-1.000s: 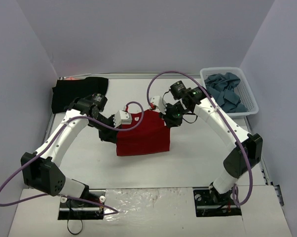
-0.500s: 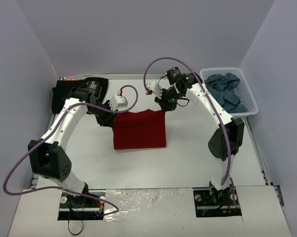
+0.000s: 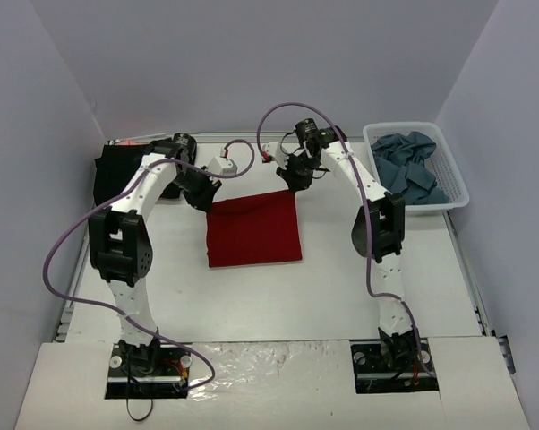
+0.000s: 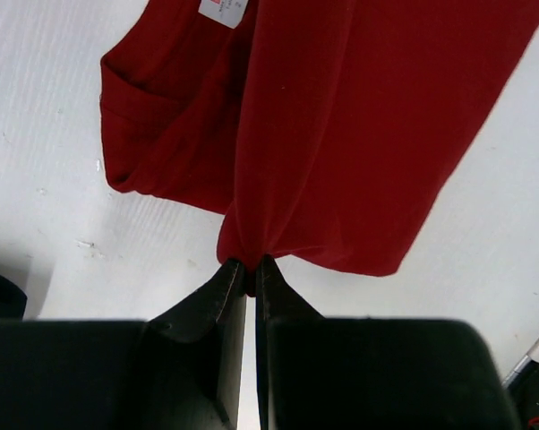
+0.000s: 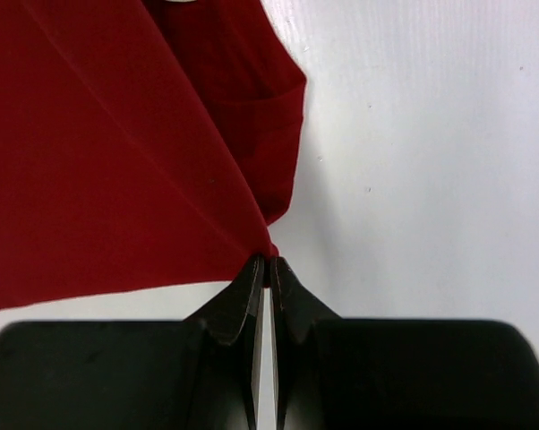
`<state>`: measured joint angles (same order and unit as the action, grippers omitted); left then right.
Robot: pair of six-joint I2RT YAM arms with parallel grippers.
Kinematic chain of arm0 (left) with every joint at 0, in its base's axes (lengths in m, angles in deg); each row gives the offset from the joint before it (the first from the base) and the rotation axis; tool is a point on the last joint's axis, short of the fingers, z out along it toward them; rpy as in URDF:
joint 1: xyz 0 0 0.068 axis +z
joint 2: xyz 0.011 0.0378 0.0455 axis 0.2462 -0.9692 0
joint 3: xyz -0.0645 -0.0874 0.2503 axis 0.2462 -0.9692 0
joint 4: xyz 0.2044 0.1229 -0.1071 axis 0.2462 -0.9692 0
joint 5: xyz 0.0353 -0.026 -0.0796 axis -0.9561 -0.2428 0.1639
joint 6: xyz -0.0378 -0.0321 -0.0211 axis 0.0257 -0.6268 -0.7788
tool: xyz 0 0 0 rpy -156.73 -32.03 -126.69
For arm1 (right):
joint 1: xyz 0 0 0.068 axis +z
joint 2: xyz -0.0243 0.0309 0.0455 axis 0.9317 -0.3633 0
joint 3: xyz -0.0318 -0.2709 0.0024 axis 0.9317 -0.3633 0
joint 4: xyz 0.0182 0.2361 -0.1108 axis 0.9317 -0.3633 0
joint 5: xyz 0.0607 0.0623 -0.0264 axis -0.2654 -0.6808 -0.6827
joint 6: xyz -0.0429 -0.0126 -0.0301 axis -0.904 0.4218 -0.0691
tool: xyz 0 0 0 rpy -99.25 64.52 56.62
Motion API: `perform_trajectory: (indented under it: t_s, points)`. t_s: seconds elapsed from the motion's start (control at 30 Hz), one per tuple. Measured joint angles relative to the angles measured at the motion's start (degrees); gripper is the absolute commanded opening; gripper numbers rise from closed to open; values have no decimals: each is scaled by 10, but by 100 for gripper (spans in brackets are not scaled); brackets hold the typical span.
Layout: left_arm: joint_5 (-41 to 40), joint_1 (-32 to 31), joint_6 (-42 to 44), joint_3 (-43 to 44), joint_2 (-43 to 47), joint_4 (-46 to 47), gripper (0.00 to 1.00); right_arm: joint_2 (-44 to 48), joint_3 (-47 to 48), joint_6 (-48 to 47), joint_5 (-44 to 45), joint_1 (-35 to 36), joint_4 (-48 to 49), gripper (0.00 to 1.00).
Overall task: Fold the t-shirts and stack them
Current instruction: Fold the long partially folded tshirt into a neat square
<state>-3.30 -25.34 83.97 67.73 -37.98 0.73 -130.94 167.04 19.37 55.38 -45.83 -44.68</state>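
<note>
Dark red t-shirt [image 3: 253, 228]: far corners pinched tight in left jaws and right jaws; drawn toward 12 o'clock since a second ago, now stretched nearly flat on table [image 3: 341, 278]. Ready for next fold.

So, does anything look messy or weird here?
Nothing broken or spilled. The blue-grey t-shirts lie crumpled in the white basket, and the red t-shirt sits slightly crooked, its far corners pinched by the left gripper and right gripper.
</note>
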Motion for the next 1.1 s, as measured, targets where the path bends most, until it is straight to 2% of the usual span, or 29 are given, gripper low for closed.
perform_trajectory:
  t_s: [0.1,0.13,0.17,0.2,0.37,0.5,0.57,0.63,0.73,0.9,1.03,1.1]
  points:
    - [-6,0,-1,11,-36,12,11,-45,33,0,0,-3,8,0]
    - [-8,0,-1,16,-47,16,15,-55,40,0,1,-3,10,4]
    - [-11,0,-2,21,-57,19,29,-64,45,3,2,-3,15,40]
    - [-14,0,-4,26,-66,23,32,-74,53,9,3,-3,17,49]
    - [-38,2,-22,47,-85,44,38,-97,75,30,19,-3,50,64]
    - [-51,3,-39,69,-74,62,40,-87,70,51,45,0,81,65]
    - [-62,4,-52,68,-53,69,44,-66,49,63,61,2,94,65]
    - [-76,7,-72,53,-18,92,49,-23,6,75,74,5,106,65]
    - [-96,24,-122,-4,61,134,51,59,-59,90,98,23,113,64]
    - [-85,121,-212,-76,151,168,49,168,-144,113,142,129,126,62]
    - [-85,195,-255,-122,158,172,48,157,-163,134,165,236,133,60]
    - [-94,211,-263,-153,159,168,48,135,-165,141,174,280,133,60]
